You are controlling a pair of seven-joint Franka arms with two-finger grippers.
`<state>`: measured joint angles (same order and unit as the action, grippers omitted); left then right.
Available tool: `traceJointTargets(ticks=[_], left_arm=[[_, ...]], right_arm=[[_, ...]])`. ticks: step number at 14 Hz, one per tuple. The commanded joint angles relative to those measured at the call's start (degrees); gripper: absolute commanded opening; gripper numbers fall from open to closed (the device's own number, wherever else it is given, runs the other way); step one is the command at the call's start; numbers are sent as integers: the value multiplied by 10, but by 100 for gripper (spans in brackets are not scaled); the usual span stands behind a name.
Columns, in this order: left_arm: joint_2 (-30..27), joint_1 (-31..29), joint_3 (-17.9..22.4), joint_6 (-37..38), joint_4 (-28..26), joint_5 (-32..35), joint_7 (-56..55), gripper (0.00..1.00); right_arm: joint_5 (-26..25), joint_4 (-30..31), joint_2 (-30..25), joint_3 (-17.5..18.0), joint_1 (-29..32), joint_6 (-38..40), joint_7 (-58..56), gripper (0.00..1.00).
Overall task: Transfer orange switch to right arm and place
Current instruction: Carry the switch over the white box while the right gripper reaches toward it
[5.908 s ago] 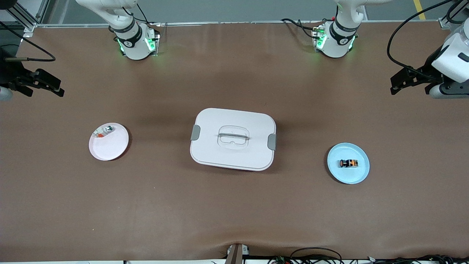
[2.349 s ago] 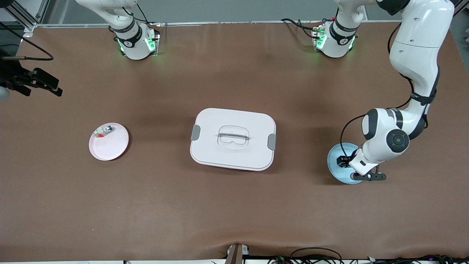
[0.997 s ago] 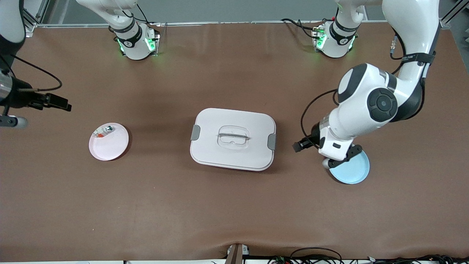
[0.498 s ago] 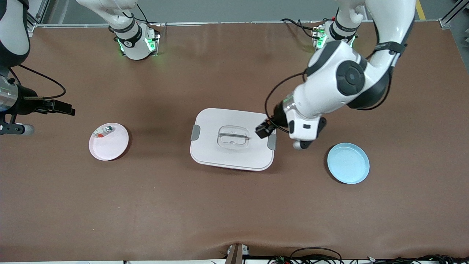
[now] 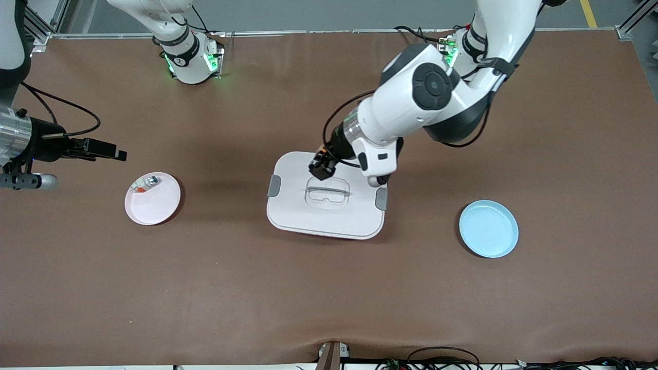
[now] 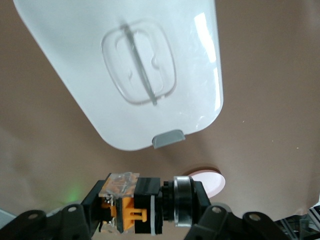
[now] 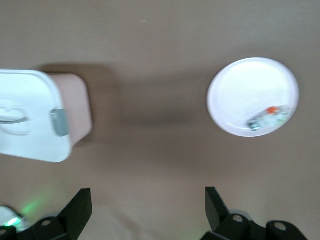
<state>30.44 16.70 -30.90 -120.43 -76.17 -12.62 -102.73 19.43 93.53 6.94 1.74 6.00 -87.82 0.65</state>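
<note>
Orange switch [image 6: 142, 205] clamped in left gripper [image 6: 145, 220], frame centre; light, rigid, slippery (take exposed middle). Right gripper [image 7: 147, 207] wide, empty.

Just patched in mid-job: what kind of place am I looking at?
Likely a robotics lab bench: two white arms bolted along a brown-covered table, aluminium framing at a corner, loose cables along the near edge.

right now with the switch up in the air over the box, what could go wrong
The left gripper is shut on the orange switch above the lidded white box; the part is tiny, so a slip could drop it onto the lid. The right gripper is open near the pink plate, apart from the left one, so the handover needs close alignment or the fingers may collide.
</note>
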Motion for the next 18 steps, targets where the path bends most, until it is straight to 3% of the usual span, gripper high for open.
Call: traceJointTargets(ticks=[1, 7, 11, 18], left_arm=[[13, 29, 1, -20, 20, -20, -47, 0], [60, 69, 1, -118, 42, -48, -80, 0], [87, 77, 1, -146, 64, -73, -123, 0], [88, 95, 3, -146, 64, -73, -140, 0]], right_arm=[[56, 39, -16, 7, 7, -18, 1, 100], [203, 178, -111, 11, -8, -86, 1, 100], [264, 243, -165, 11, -60, -147, -3, 100], [324, 332, -199, 11, -193, -363, 13, 100]])
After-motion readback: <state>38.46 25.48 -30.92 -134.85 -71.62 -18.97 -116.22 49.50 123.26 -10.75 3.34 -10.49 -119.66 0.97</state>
